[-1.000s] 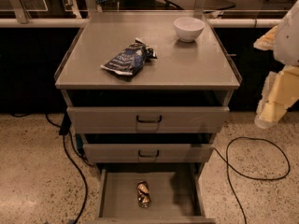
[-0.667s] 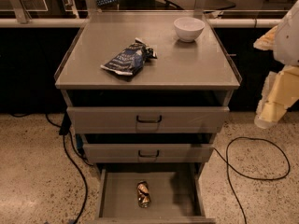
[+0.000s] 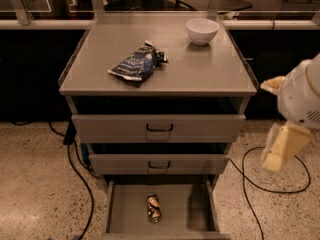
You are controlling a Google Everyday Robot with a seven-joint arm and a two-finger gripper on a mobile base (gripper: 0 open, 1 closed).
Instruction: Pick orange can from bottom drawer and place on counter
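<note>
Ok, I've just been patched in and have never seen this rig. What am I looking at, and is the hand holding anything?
There is a single camera view. It looks down at the front of a grey metal cabinet, and where the camera is mounted is not known. The white and cream shape at the right edge is the robot's arm. Its hand hangs beside the cabinet a little above counter height and touches nothing.

On the counter lie a dark blue snack bag and, further back, a white bowl. Below are three drawers. The two upper drawers have black handles. The bottom drawer is pulled out, and the orange can lies on its side on the drawer floor. So the can is not in the hand. Black cables run across the floor.
</note>
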